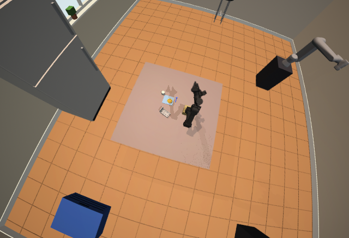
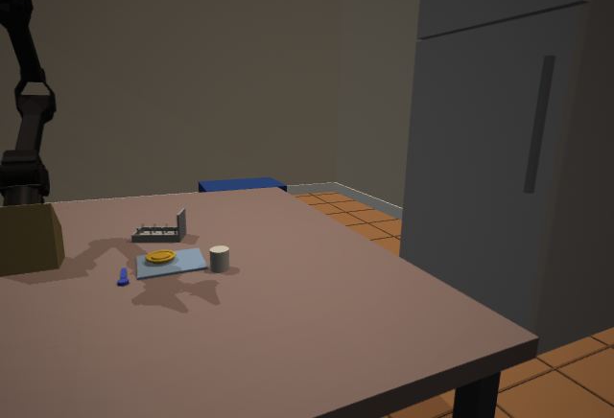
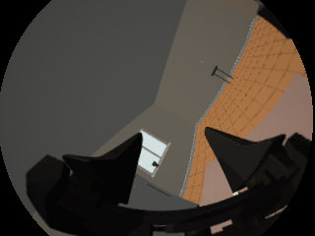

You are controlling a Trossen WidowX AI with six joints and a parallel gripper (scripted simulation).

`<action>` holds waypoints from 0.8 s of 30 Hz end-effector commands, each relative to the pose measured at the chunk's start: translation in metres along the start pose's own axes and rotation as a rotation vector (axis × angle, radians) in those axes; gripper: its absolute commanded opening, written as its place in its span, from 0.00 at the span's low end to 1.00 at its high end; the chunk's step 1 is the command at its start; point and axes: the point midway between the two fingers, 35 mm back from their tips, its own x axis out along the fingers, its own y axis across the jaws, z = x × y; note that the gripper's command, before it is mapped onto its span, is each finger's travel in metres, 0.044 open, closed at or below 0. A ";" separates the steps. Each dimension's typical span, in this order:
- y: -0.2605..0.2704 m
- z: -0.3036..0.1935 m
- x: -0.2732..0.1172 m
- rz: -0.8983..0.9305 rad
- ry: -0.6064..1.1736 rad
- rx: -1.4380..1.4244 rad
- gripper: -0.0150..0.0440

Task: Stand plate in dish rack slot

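The yellow plate (image 1: pixel 169 100) (image 2: pixel 160 256) lies flat on a light blue mat (image 1: pixel 164 99) (image 2: pixel 191 261). The small grey dish rack (image 1: pixel 164 113) (image 2: pixel 155 238) stands on the table beside the mat, with short rails and a taller upright panel at one end. No plate stands in it. My gripper (image 1: pixel 195 84) (image 3: pixel 174 133) is open and empty. It is raised high and well away from the plate and the rack. The wrist view looks toward the walls and window, and neither plate nor rack shows there.
A whitish cup (image 1: pixel 162 92) (image 2: pixel 219 260) stands beside the mat. A blue spoon-like object (image 1: pixel 176 99) (image 2: pixel 123 276) lies on the mat's other side. A tan box (image 1: pixel 184 109) (image 2: pixel 27 239) stands near the arm's base. All are on the pinkish table (image 1: pixel 135 122) (image 2: pixel 346 324).
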 end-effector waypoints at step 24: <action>-0.095 -0.141 0.089 -0.255 0.532 -0.518 0.93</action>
